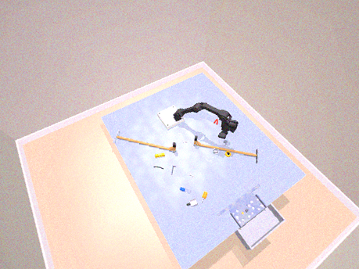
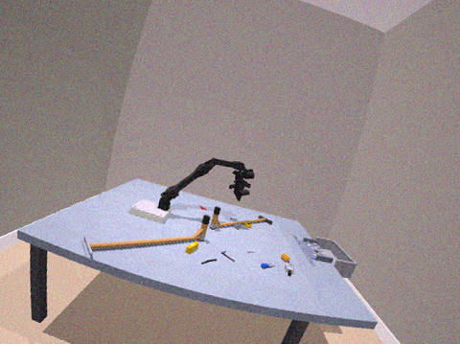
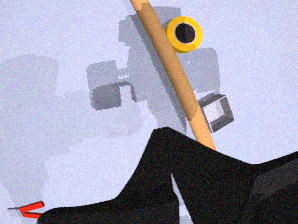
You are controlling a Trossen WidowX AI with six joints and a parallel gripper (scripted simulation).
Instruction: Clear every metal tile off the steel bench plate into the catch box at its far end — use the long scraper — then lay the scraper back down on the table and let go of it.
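Note:
My gripper is shut and empty, raised above the table near the right-hand long tool. That tool has a wooden handle, an upright black-topped grip and a dark crosswise blade. A similar tool with a thin pale blade lies at the left. Which one is the task's scraper is unclear. Several small tiles lie on the bench plate at the table edge. The catch box adjoins it beyond the edge.
A yellow ring and a grey square piece lie by the right tool's handle. Red-handled pliers lie nearer the arm. A yellow block, a blue-handled item and an orange-handled item lie across the table.

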